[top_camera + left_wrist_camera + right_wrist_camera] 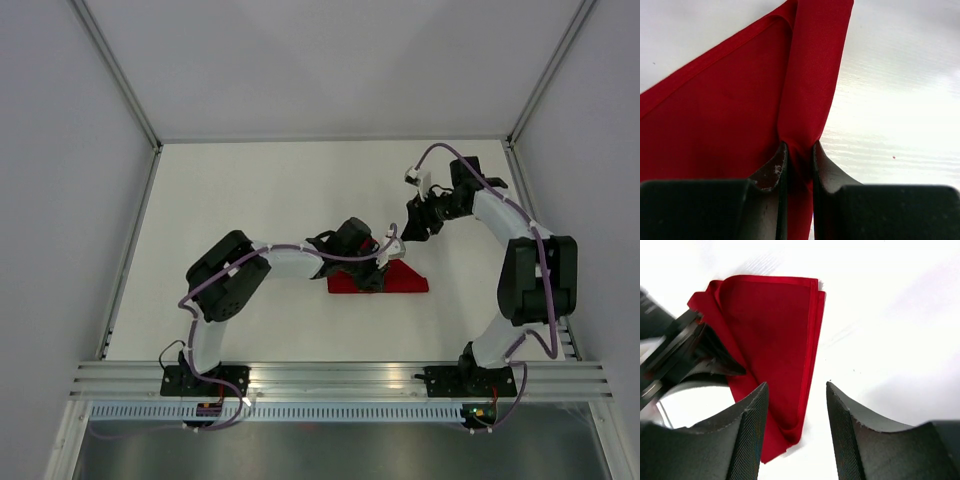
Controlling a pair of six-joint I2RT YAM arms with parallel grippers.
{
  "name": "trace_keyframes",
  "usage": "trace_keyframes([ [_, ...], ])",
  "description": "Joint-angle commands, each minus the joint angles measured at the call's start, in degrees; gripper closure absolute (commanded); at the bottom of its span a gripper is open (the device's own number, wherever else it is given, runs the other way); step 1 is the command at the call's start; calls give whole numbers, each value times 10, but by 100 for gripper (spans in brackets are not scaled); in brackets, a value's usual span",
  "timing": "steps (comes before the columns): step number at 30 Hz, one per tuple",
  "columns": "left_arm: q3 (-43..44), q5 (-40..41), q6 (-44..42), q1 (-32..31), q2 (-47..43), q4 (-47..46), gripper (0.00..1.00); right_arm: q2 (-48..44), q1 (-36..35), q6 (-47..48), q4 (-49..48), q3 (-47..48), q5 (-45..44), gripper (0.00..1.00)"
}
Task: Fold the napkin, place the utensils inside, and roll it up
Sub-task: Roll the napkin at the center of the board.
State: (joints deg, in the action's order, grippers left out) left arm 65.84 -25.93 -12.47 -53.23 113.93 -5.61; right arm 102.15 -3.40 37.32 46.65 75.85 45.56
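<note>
Left gripper [799, 150] pinches a raised fold of the napkin [715, 130].

Item count, as I see it from my station: one napkin [405, 282]; one table [280, 190]; two grippers, namely the left gripper [799, 152] and the right gripper [796, 390].
</note>
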Motion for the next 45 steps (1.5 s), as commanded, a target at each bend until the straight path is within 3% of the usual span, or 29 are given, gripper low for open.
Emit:
trace_keyframes([
  [1, 28, -124, 50, 30, 63, 176, 98, -91, 6, -17, -124, -81, 7, 44],
  [8, 114, -193, 65, 66, 130, 273, 98, -248, -7, 86, -225, -271, -20, 38],
  [17, 176, -236, 96, 90, 184, 313, 98, -378, -139, 112, -321, -459, -124, 29],
  [28, 199, -245, 106, 95, 204, 321, 98, -327, -236, 101, -367, -471, -194, 29],
  [31, 201, -244, 107, 96, 203, 322, 98, -297, -246, 103, -365, -466, -195, 39],
  [35, 201, -241, 105, 97, 196, 322, 98, -274, -252, 105, -356, -454, -200, 66],
  [38, 201, -223, 106, 98, 182, 322, 88, -266, -252, 109, -335, -442, -196, 78],
  [39, 199, -213, 108, 99, 175, 319, 78, -264, -252, 111, -327, -439, -195, 80],
  [41, 197, -193, 114, 101, 147, 304, 71, -254, -252, 116, -297, -420, -189, 85],
  [45, 177, -132, 151, 113, 88, 255, 58, -221, -246, 147, -227, -379, -159, 87],
])
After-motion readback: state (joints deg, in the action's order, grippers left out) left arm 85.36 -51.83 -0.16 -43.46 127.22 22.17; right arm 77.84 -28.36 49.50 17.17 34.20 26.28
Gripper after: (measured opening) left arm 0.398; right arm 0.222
